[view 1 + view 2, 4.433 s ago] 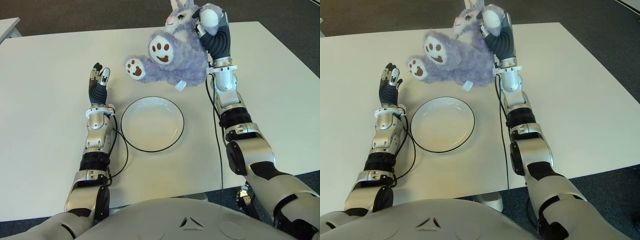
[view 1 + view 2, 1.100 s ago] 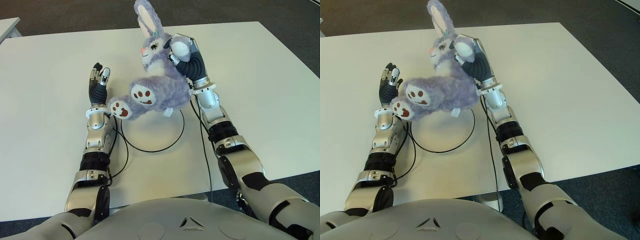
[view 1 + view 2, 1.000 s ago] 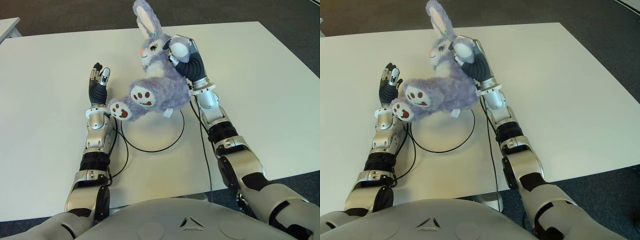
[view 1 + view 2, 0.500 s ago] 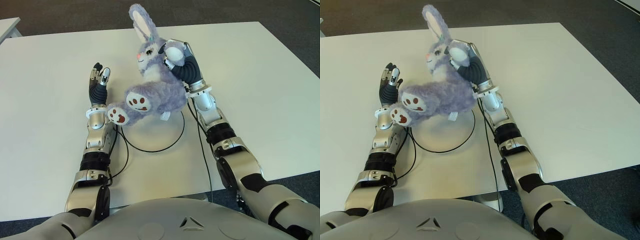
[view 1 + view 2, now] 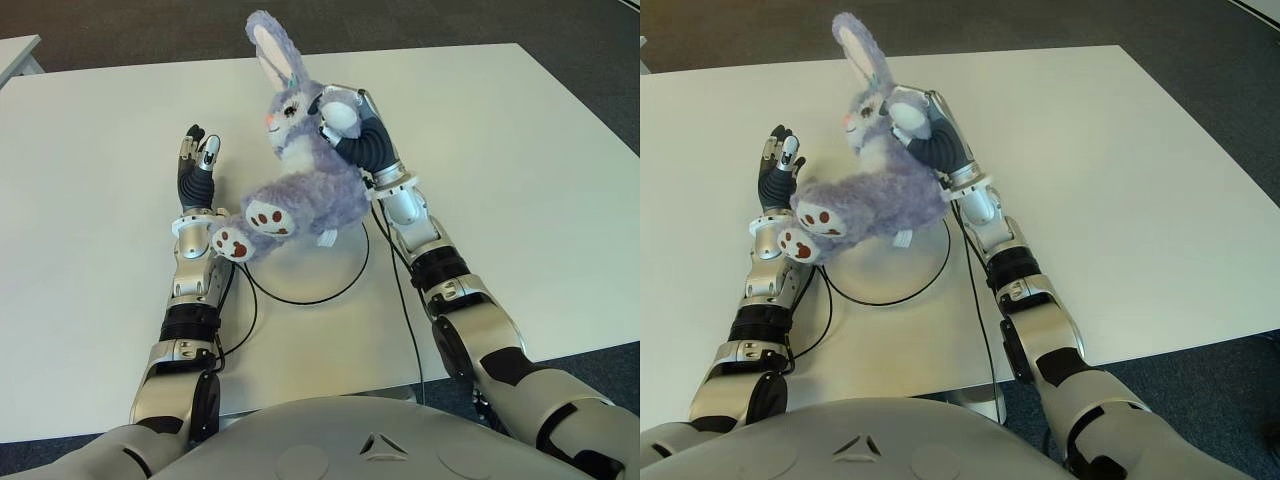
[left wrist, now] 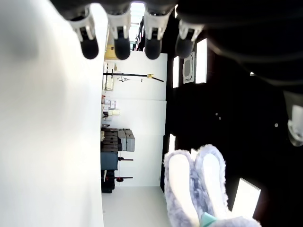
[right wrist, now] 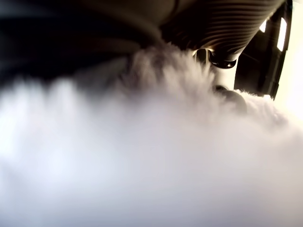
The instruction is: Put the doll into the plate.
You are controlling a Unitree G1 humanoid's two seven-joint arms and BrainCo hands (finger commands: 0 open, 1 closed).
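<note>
— What's the setting?

— A white table (image 5: 90,130) on dark carpet. Take the plate (image 5: 340,282) as the landmark: it is white with a dark rim and lies on the table in front of the robot, between its two forearms.

— Where's the doll?

— The doll (image 5: 300,190), a fluffy purple rabbit, is above the far part of the plate, tilted, ears pointing away from the robot, its two white-soled feet stuck out past the plate's left edge. Its body hides the far half of the plate. Whether it touches the plate I cannot tell.

— Who has it?

— The right hand (image 5: 345,115), beyond the plate's far rim. Its fingers are curled tight around the doll near the head and upper body; the right wrist view is filled with pale fur pressed against the palm.

— And the other hand?

— The left hand (image 5: 198,160) shows to the left of the plate, fingers straight and loosely extended, with nothing in them. The doll's feet are just beside its wrist.
</note>
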